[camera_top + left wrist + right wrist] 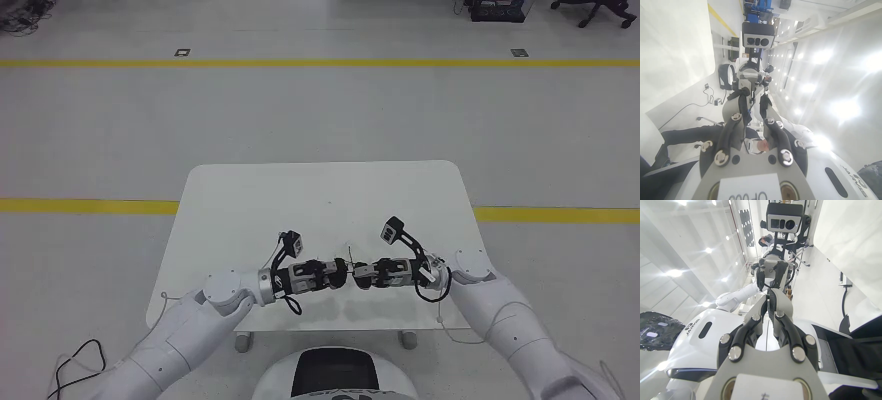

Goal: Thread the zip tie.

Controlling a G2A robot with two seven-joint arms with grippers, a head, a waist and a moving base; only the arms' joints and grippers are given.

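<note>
Table [320, 190]: white, with rounded corners; both arms meet above its 6 o'clock edge.
Left gripper [753, 95]: released, its fingers slightly parted, facing the other arm's tips.
Zip tie [766, 287]: thin dark plastic strand, held up between the two grippers; it curves in to the right arm's tips. Head and tail are too fine to tell apart.
Right gripper [770, 292]: clenched on the strand, its ribbed pads [772, 302] pressed together.
Writing: white paper labels [749, 186] on both wrist bases, the print cut off at the frame edge.
Hidden: how much of the tie lies between the pads.
</note>
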